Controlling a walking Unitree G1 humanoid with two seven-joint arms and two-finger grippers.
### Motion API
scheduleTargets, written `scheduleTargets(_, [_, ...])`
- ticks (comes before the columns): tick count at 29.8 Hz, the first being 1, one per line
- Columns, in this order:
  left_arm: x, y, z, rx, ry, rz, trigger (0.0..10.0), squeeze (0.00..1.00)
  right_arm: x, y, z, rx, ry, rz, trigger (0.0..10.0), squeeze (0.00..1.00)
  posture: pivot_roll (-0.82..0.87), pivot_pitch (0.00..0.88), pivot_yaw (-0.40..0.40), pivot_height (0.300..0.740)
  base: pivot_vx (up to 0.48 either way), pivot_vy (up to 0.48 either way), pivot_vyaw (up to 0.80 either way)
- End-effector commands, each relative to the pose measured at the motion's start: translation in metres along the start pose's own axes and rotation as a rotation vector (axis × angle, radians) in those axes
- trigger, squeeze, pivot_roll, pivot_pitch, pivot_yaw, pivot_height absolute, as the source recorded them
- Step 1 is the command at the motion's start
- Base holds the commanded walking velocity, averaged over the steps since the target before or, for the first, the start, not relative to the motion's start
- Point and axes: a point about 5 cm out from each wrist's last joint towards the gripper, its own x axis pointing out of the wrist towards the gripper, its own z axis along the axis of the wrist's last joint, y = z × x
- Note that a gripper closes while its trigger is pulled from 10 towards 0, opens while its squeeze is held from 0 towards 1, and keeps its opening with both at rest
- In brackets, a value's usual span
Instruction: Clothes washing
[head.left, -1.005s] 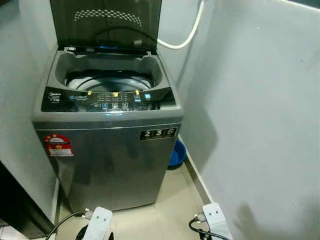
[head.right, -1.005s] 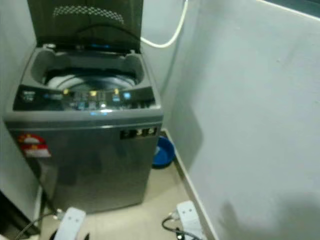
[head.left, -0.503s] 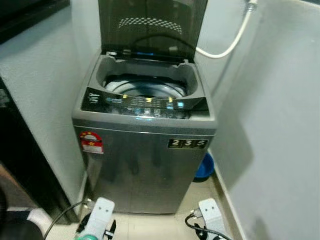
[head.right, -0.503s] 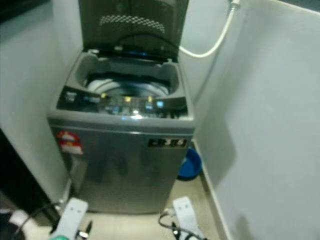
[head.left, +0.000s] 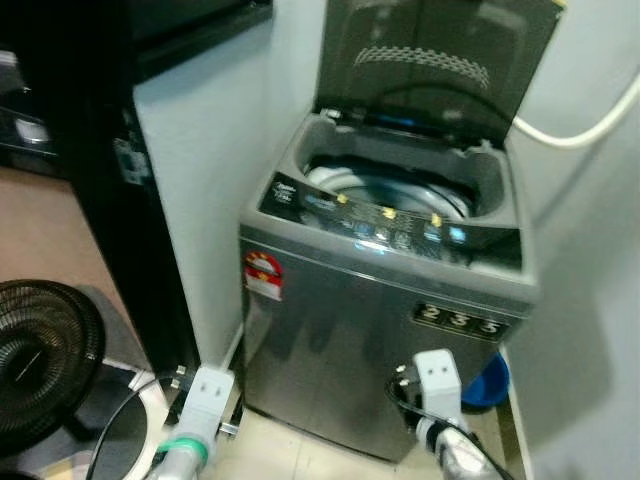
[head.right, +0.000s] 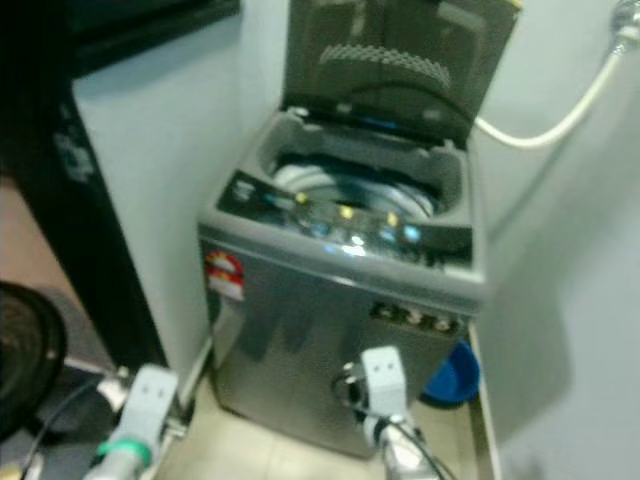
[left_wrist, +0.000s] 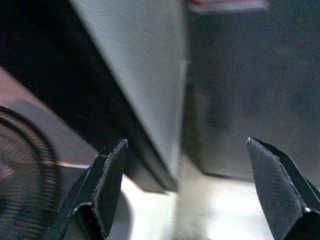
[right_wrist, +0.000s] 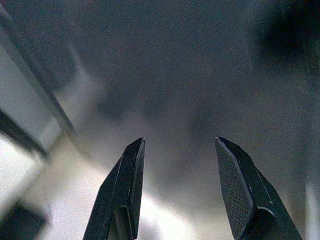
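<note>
Here, in the head views, the washing machine (head.left: 385, 330) stood lid-up beside the wall. Left wrist view: the left gripper (left_wrist: 192, 187) had its fingers spread, machine front beyond them. Right wrist view: the right gripper (right_wrist: 179, 187) was parted, empty, facing the machine panel.

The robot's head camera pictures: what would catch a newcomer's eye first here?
A grey top-loading washing machine stands in a narrow nook against the wall, its lid raised and its control panel lit. A black fan sits on the floor to the robot's left, and a blue basin peeks out at the machine's right.
</note>
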Motion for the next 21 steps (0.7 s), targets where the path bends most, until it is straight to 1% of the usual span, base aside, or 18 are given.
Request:
scheduleTargets(1, [-0.003,-0.002,0.004,-0.025,-0.016,0.004,10.0,0.0,-0.001,-0.001,0.004,0.023,-0.04,-0.003,10.0,0.0,0.07,0.027,-0.043,0.74,0.0,0.0,0.74])
scheduleTargets(2, [-0.003,-0.002,0.004,-0.025,-0.016,0.004,10.0,0.0,-0.001,-0.001,0.004,0.023,-0.04,-0.003,10.0,0.0,0.07,0.027,-0.043,0.74,0.0,0.0,0.74])
scheduleTargets(3, [-0.001,-0.001,0.013,-0.025,-0.053,0.005,10.0,0.0,0.004,0.0,0.018,0.039,-0.098,-0.001,10.0,0.0,0.07,0.027,-0.043,0.74,0.0,0.0,0.74])
scheduleTargets(5, [-0.001,-0.001,0.013,-0.025,-0.053,0.005,10.0,0.0,0.004,0.0,0.018,0.039,-0.098,-0.001,10.0,0.0,0.07,0.027,-0.043,0.74,0.0,0.0,0.74])
scheduleTargets(7, [0.001,-0.001,0.033,-0.016,-0.127,-0.005,10.0,0.0,0.012,0.001,0.046,0.077,-0.218,0.004,10.0,0.0,0.07,0.027,-0.043,0.74,0.0,0.0,0.74])
scheduleTargets(8, [0.001,-0.002,0.04,-0.013,-0.147,-0.011,10.0,0.0,0.013,0.001,0.055,0.091,-0.252,0.005,10.0,0.0,0.07,0.027,-0.043,0.74,0.0,0.0,0.74])
scheduleTargets(9, [0.001,-0.002,0.04,-0.013,-0.147,-0.011,10.0,0.0,0.013,0.001,0.055,0.091,-0.252,0.005,10.0,0.0,0.07,0.027,-0.043,0.74,0.0,0.0,0.74])
scheduleTargets(10, [0.0,-0.003,0.048,-0.011,-0.174,-0.019,10.0,0.0,0.014,0.001,0.064,0.096,-0.287,0.017,10.0,0.0,0.07,0.027,-0.043,0.74,0.0,0.0,0.74])
scheduleTargets(11, [0.0,-0.003,0.048,-0.011,-0.174,-0.019,10.0,0.0,0.014,0.001,0.064,0.096,-0.287,0.017,10.0,0.0,0.07,0.027,-0.043,0.74,0.0,0.0,0.74])
scheduleTargets(13, [0.0,-0.002,0.067,-0.008,-0.232,-0.032,10.0,0.0,0.013,0.003,0.082,0.109,-0.363,0.061,10.0,0.0,0.07,0.033,-0.041,0.74,0.0,0.0,0.73])
scheduleTargets(14, [0.0,-0.002,0.067,-0.008,-0.232,-0.032,10.0,0.0,0.013,0.003,0.082,0.109,-0.363,0.061,10.0,0.0,0.07,0.033,-0.041,0.74,0.0,0.0,0.73])
scheduleTargets(15, [0.0,0.0,0.077,-0.013,-0.261,-0.032,10.0,0.0,0.012,0.005,0.092,0.114,-0.403,0.088,10.0,0.0,0.07,0.033,-0.041,0.74,0.0,0.0,0.73])
scheduleTargets(16, [0.0,0.0,0.077,-0.013,-0.261,-0.032,10.0,0.0,0.012,0.005,0.092,0.114,-0.403,0.088,10.0,0.0,0.07,0.033,-0.041,0.74,0.0,0.0,0.73])
scheduleTargets(17, [-0.001,0.001,0.083,-0.018,-0.275,-0.031,10.0,0.0,0.011,0.006,0.098,0.117,-0.426,0.105,10.0,0.0,0.07,0.033,-0.041,0.74,0.0,0.0,0.73])
scheduleTargets(19, [-0.001,0.001,0.083,-0.018,-0.275,-0.031,10.0,0.0,0.011,0.006,0.098,0.117,-0.426,0.105,10.0,0.0,0.07,0.033,-0.041,0.74,0.0,0.0,0.73])
scheduleTargets(20, [0.0,0.003,0.094,-0.022,-0.299,-0.03,10.0,0.0,0.011,0.01,0.107,0.124,-0.458,0.128,10.0,0.0,0.06,0.033,-0.042,0.74,0.0,0.0,0.73])
scheduleTargets(21, [0.0,0.003,0.094,-0.022,-0.299,-0.03,10.0,0.0,0.011,0.01,0.107,0.124,-0.458,0.128,10.0,0.0,0.06,0.033,-0.042,0.74,0.0,0.0,0.73])
